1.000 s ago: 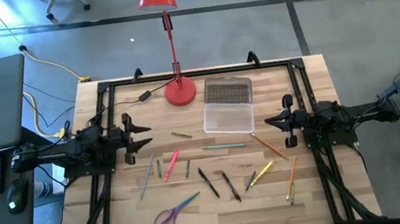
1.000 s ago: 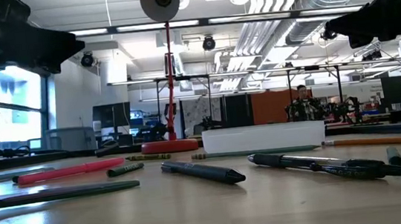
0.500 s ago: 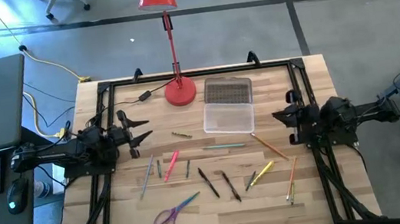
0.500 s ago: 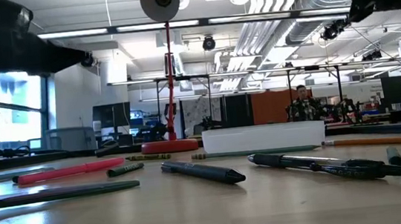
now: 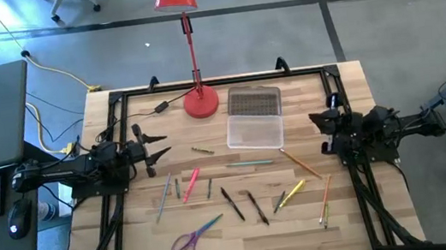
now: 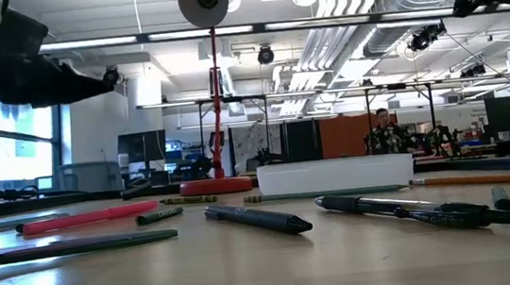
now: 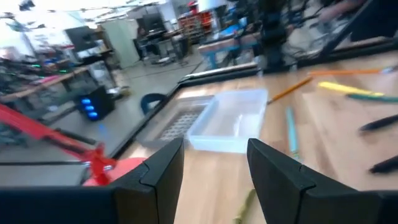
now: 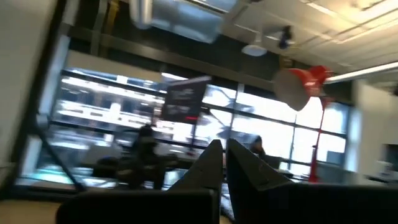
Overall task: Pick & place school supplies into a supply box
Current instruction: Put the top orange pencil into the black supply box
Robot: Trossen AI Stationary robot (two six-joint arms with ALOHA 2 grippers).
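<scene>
**Both arms aloft, supplies still strewn on the table**

The left gripper (image 5: 159,147) hangs above the table's left side with its fingers (image 7: 163,171) spread apart and nothing between them. Nearest to it, just ahead of its tips, lies a small olive crayon (image 5: 201,151). A little toward the table's front from the gripper rest a pink marker (image 5: 190,184), a green pencil stub (image 5: 209,188) and a grey pencil (image 5: 163,198). Farther on sit two black pens (image 5: 245,203), and the purple-handled scissors (image 5: 188,241) lie near the front edge.

Straight ahead of the left gripper, past the crayon, stands the supply box (image 5: 255,130), clear and open; its grey textured lid (image 5: 254,101) lies flat just behind it. A teal pencil (image 5: 250,164) lies just in front of the box. The red lamp (image 5: 200,102) has its base beside the lid (its head hangs out beyond the table's far edge).

The right gripper (image 5: 316,121) is held above the table's right side, fingers (image 8: 210,165) brought almost together, gripping nothing. Nearest it lies an orange pencil (image 5: 300,163), then a yellow marker (image 5: 289,193) and further pencils (image 5: 325,201).
</scene>
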